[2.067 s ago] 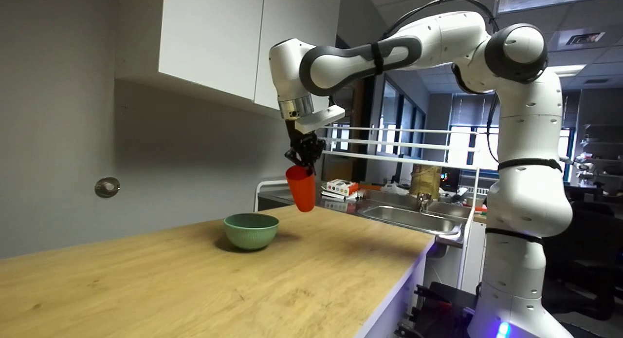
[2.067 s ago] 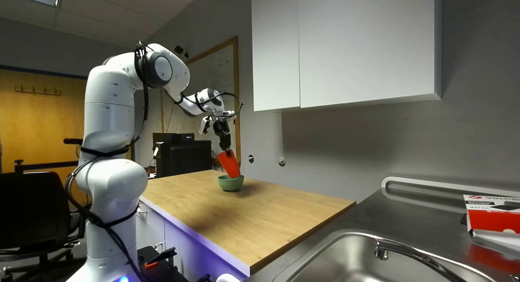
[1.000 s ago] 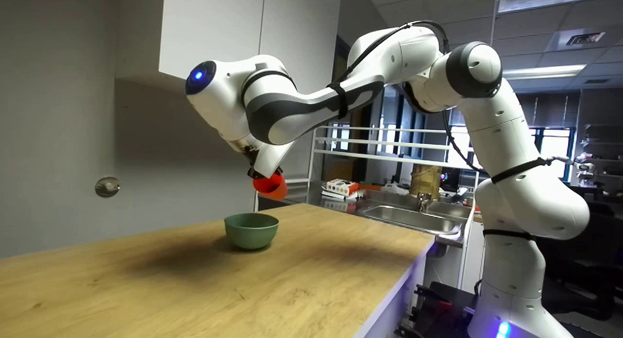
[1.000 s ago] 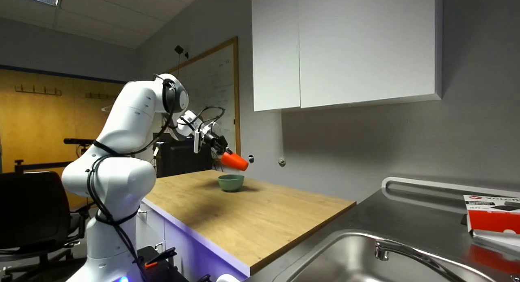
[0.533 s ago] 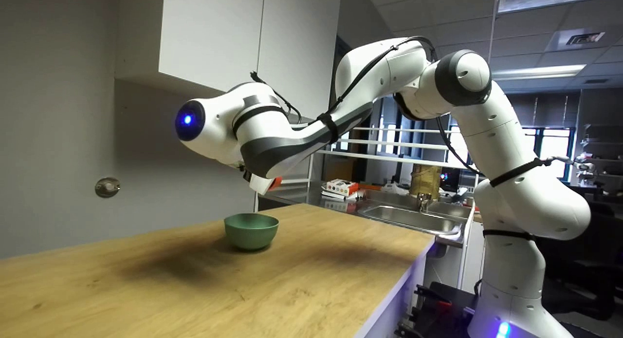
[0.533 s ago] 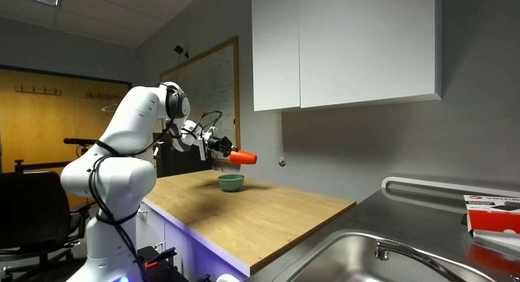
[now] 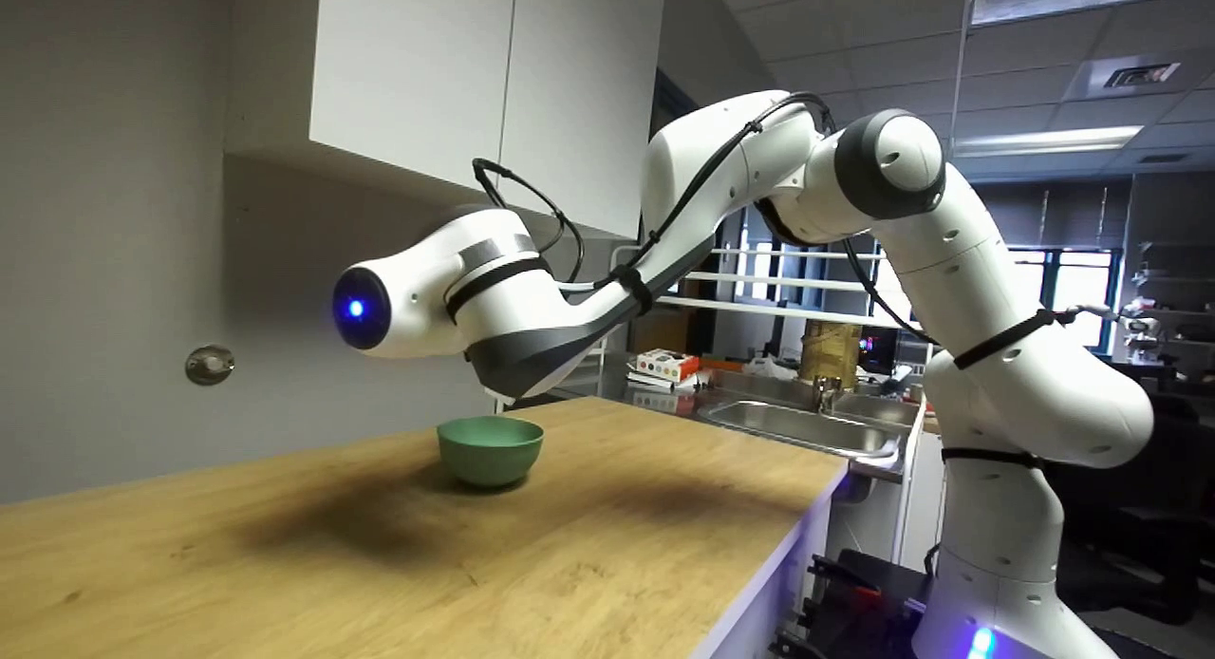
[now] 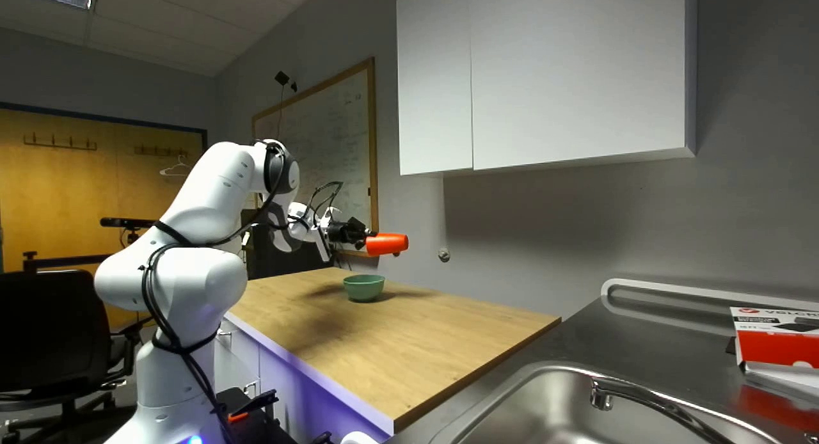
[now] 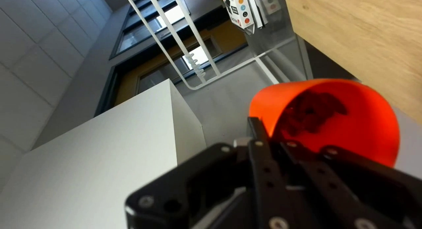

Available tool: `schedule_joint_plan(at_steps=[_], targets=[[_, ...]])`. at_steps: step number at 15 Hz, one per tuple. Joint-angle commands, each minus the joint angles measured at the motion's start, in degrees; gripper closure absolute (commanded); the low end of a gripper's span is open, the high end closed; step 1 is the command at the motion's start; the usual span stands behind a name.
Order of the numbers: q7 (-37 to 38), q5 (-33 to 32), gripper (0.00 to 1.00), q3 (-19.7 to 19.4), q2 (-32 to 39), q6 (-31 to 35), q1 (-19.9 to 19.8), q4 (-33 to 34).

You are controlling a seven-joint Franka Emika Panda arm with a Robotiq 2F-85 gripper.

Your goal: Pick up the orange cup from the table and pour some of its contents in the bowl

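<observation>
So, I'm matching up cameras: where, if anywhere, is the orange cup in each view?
In an exterior view: orange cup near the centre, above and right of the bowl.
In an exterior view: not visible, probably hidden behind the arm.
Wrist view: orange cup right of centre, its mouth showing.
Shared landmark: the table, in all three views.

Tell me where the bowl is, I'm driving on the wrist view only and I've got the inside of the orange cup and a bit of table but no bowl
Observer: The bowl stands upright on the table in both exterior views.
Operator: And the cup, is it touching the bowl or clear of it?
Observer: Clear. In an exterior view the orange cup lies close to level, apart from the bowl and higher than its rim. Whether its mouth is over the bowl, I can't tell.
</observation>
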Motion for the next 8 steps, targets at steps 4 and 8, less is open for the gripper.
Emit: schedule_joint_plan(at_steps=[4,8], targets=[[3.8,-3.7,0.99,0.1,1.3,-4.9,1.4,-0.2],[5.1,-5.5,0.99,0.0,2.4,-7.4,2.4,-0.8]])
